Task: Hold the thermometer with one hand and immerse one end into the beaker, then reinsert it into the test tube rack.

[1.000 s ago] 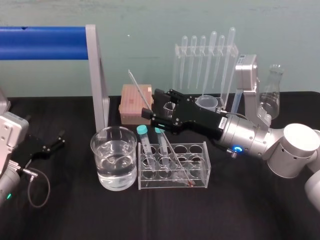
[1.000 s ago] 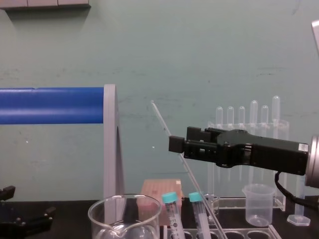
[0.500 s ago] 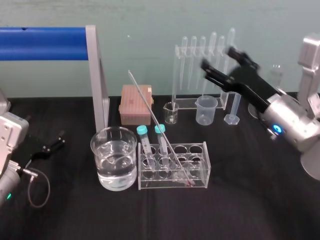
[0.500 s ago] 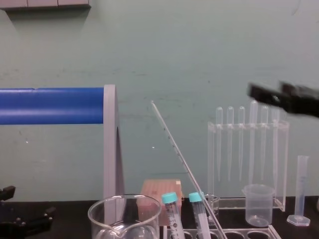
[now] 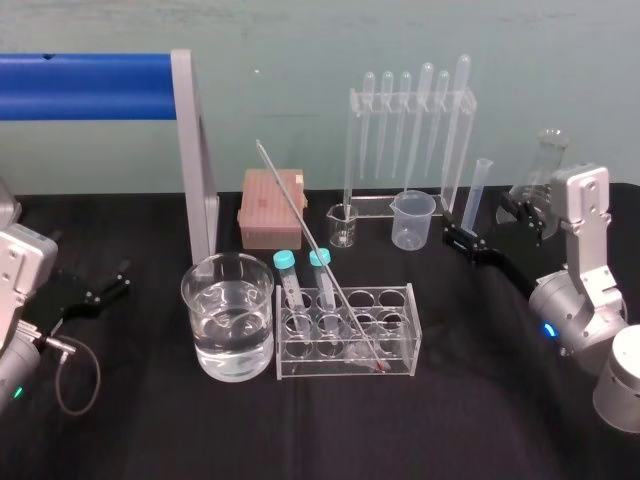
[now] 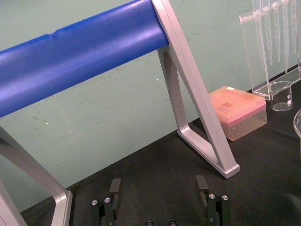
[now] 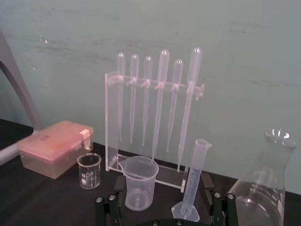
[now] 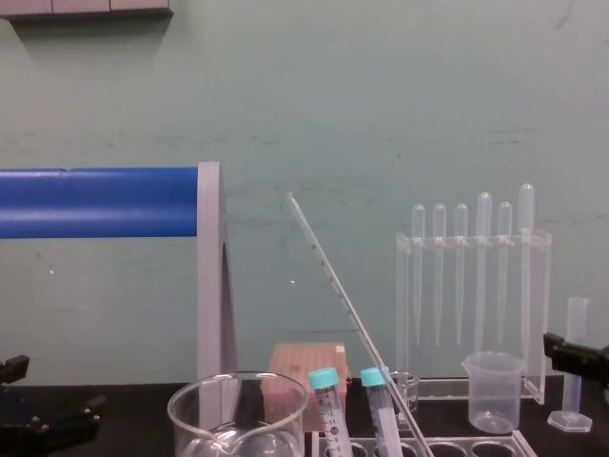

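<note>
The thermometer leans in the test tube rack, red bulb low in the rack and top end tilted back to the left; it also shows as the thin glass rod in the chest view. The water-filled beaker stands just left of the rack. My right gripper hangs low at the right, well clear of the thermometer, near the measuring cylinder, its fingers wide open and empty. My left gripper rests open on the table at the far left.
Two blue-capped tubes stand in the rack. Behind it are a pink tip box, a small glass beaker, a plastic beaker, a pipette stand, a measuring cylinder and a flask. A blue bar frame stands at the left.
My right gripper has opened off the thermometer, swung away to the right and dropped low near the measuring cylinder. The thermometer stays leaning in the rack. The left arm has not moved.
</note>
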Motion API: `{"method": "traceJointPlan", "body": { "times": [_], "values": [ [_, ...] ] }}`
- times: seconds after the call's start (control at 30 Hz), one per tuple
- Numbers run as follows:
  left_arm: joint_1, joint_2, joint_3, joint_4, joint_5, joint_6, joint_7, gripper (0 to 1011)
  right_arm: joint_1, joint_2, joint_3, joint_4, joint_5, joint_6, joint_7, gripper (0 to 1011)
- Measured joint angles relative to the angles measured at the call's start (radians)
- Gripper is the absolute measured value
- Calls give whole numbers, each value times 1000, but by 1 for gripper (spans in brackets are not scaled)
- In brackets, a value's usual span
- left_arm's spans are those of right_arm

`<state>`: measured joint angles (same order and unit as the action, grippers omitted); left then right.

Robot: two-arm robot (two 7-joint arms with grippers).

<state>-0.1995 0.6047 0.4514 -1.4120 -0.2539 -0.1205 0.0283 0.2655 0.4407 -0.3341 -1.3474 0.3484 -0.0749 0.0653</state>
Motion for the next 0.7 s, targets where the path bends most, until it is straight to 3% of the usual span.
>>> {"method": "traceJointPlan", "body": {
  "times": [0.7],
  "values": [
    [0,0,0,0,0,0,0,1008,-1,-3,1,6,-8,-6,-6,1003]
  ]
}}
